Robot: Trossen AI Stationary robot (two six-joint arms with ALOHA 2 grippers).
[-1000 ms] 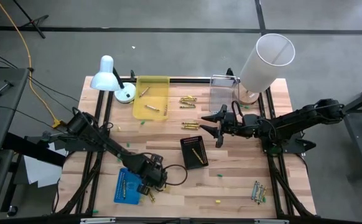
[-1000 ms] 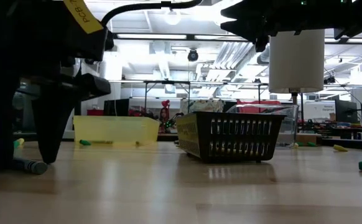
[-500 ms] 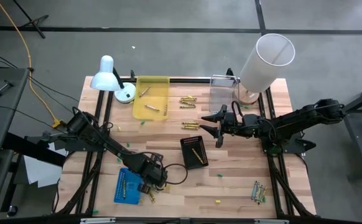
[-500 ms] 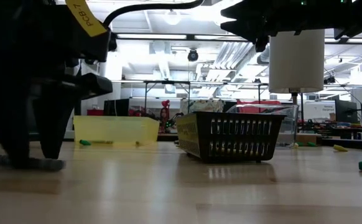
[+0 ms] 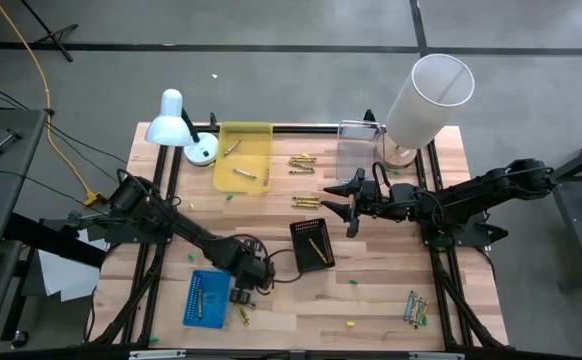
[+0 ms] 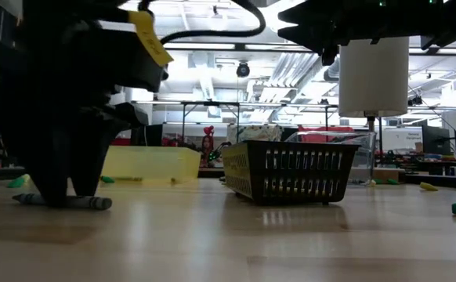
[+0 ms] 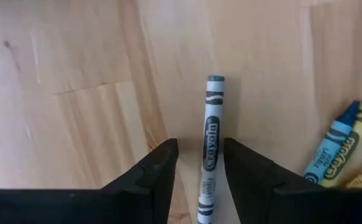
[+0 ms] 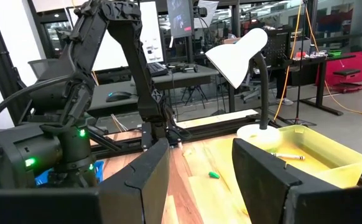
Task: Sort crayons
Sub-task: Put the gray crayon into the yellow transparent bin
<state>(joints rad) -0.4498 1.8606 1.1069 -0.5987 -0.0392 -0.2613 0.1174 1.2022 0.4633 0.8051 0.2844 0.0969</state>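
**A:** Wooden slatted worktop [image 5: 371, 310], workshop floor round it. What's laid out?

**B:** Along the far edge: a white desk lamp [image 5: 174, 125], a translucent yellow plastic tray [image 5: 244, 157] holding a couple of crayons, a clear plastic bin [image 5: 358, 150] and a tall white cylinder [image 5: 429, 97]. Mid-worktop, a small black slotted basket [image 5: 312, 243]. Toward the near left corner, a flat blue tray [image 5: 205, 298]. Loose yellow crayons [image 5: 304, 160] lie between the yellow tray and the clear bin; another small cluster [image 5: 415, 307] sits near the near right corner.

**A:** Which arm is working?

**B:** The left. The left gripper [image 5: 255, 277] is down at the worktop between the blue tray and the black basket. The right gripper [image 5: 347, 203] hangs over the middle with its fingers spread and nothing between them.

**A:** And the target?

**B:** A grey paper-wrapped crayon [image 7: 210, 146], flat on the wood. In the left wrist view it runs straight out between the two dark fingers [image 7: 159, 171], long axis in line with the gripper's reach, its middle in the gap. Fingers stand a little wider than the crayon, either side of it; I see no contact. A blue and a yellow crayon [image 7: 346, 149] lie just beside it.

**A:** Judgement?

**B:** Fingers bracket the barrel across its width, so closing should catch it. The left arm is far nearer.
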